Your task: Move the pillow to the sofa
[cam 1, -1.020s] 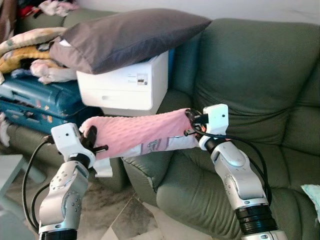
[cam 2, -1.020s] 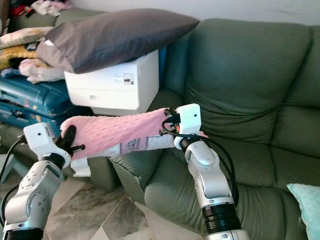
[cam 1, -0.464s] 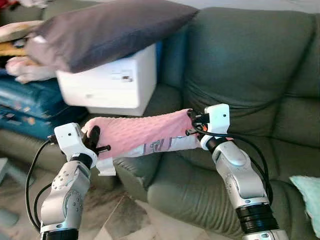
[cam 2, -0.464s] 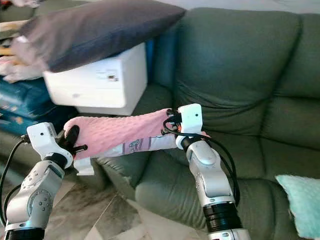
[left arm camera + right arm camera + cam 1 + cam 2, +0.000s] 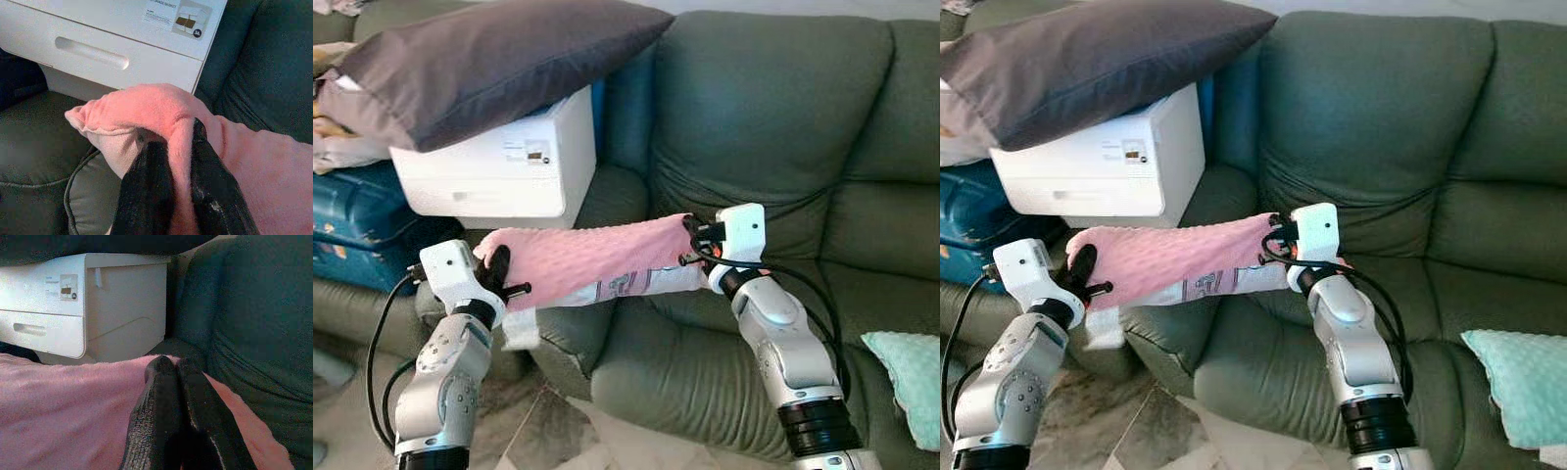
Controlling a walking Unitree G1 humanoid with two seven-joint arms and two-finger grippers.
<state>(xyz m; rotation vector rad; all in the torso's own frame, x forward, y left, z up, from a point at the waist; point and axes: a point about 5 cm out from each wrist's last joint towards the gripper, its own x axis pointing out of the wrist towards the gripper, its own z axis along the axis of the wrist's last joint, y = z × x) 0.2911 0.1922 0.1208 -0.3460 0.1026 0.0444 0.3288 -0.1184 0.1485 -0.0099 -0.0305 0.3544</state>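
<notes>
Two hands are clamped on the pink pillow (image 5: 582, 257), one at each end: the left hand (image 5: 497, 277) is pinched on the end nearer the white box (image 5: 504, 164), the right hand (image 5: 690, 243) on the end toward the sofa's back. The pillow is held stretched between them in the air, above the front edge of the green sofa (image 5: 783, 147), and no contact with the seat cushion can be made out. For the step to be done well, both ends should be carried level and forward together, lowered onto the seat, and released only once support is given from below.
</notes>
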